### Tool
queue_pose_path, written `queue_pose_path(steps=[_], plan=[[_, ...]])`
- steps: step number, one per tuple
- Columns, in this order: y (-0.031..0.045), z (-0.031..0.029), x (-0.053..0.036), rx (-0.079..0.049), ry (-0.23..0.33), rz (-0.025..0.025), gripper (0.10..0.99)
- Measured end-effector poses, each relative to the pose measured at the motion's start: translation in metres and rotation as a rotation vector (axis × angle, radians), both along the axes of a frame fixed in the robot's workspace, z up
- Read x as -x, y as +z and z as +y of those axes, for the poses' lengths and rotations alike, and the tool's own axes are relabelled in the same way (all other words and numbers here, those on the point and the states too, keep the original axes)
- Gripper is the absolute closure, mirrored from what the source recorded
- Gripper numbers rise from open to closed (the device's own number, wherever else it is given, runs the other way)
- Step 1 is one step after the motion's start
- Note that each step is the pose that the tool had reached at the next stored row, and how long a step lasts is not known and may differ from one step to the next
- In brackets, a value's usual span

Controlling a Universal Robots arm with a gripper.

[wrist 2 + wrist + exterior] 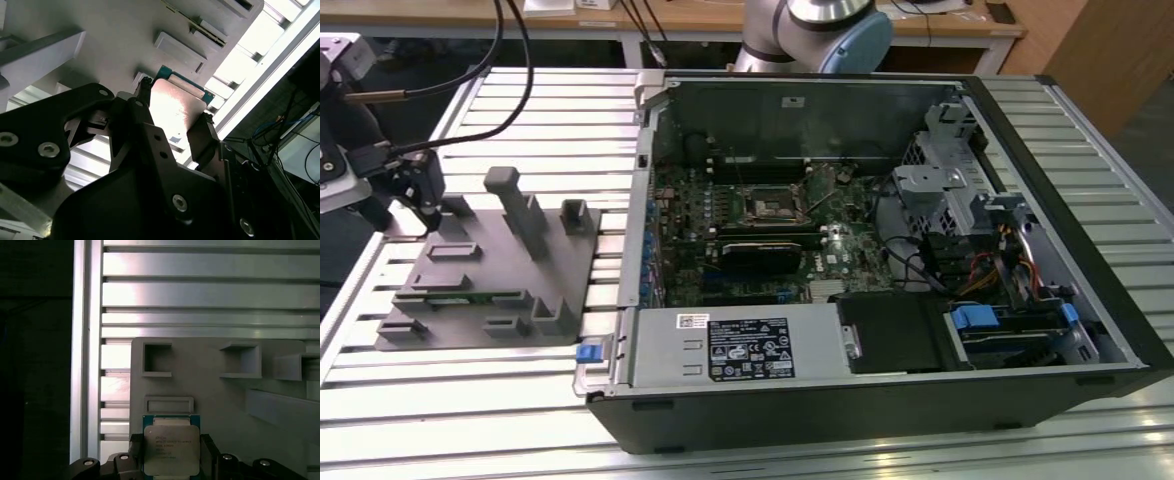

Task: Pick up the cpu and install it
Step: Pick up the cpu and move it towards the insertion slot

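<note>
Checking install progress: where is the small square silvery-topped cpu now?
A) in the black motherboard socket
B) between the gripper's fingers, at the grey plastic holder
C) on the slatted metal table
B: in both wrist views black fingers grip the small square silvery-topped cpu at the grey plastic holder.

Faint lines of print cross the silvery top of the cpu (171, 450) in the first wrist view, too small to read. In the exterior view, a white printed label (736, 345) on the grey metal box (651, 345) is equally illegible.
</note>
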State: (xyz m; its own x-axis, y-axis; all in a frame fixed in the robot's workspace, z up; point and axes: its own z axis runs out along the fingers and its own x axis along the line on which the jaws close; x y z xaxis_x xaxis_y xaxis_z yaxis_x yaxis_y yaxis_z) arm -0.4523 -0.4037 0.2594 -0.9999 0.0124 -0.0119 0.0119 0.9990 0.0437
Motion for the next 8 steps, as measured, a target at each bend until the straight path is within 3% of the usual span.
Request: queue_pose_path(steps=[8], plan=[[0.0072, 0.0000, 0.0000, 0.000, 0.000, 0.0001, 0.545]])
